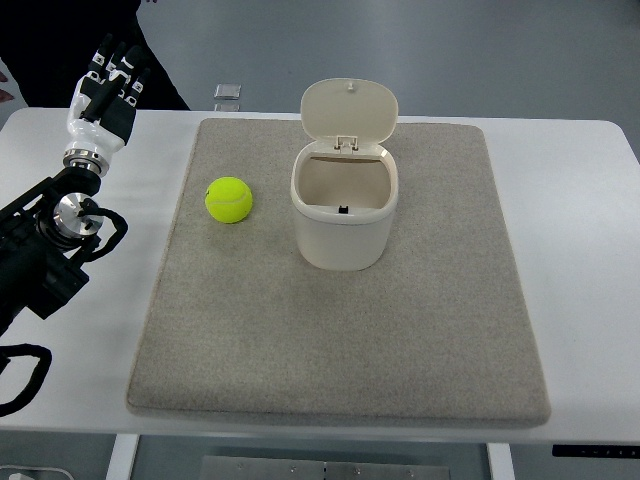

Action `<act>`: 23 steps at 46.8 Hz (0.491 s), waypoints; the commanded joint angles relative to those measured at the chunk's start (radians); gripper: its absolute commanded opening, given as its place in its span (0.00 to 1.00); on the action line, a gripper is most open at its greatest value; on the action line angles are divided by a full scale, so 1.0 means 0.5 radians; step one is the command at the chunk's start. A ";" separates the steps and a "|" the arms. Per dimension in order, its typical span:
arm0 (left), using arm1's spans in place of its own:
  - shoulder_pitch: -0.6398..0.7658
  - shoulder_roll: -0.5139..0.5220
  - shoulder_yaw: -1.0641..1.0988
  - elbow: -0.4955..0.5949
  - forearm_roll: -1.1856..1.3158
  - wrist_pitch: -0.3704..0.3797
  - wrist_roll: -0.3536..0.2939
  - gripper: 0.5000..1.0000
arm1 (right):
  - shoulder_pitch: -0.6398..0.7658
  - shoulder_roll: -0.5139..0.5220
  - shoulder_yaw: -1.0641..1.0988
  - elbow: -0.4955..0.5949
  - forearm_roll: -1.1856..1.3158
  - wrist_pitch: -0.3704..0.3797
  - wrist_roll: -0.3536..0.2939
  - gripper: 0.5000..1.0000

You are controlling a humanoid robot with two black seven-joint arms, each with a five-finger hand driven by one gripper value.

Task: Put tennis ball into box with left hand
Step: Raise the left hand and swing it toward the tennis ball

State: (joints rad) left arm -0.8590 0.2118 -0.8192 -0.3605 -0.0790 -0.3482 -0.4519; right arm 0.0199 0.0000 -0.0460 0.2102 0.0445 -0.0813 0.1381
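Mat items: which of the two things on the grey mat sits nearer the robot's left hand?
The tennis ball. It lies on the mat's left part, toward the left hand, while the open-lidded box stands further right, near the mat's middle.

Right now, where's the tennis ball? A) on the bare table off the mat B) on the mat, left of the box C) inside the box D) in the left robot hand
B: the tennis ball sits on the grey mat, apart from the box on its left side; the box's lid is open, and the left robot hand is off at the table's far left corner, holding nothing.
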 commanded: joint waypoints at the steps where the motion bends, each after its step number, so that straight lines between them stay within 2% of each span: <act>1: 0.000 0.000 0.000 0.000 0.002 0.000 -0.001 0.98 | 0.000 0.000 0.000 0.003 0.000 0.000 0.000 0.88; 23: -0.006 0.000 0.000 0.000 0.002 0.015 0.002 0.98 | 0.000 0.000 0.000 0.000 0.000 0.000 0.000 0.88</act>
State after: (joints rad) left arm -0.8626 0.2103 -0.8192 -0.3605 -0.0782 -0.3433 -0.4510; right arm 0.0199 0.0000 -0.0460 0.2106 0.0445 -0.0813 0.1381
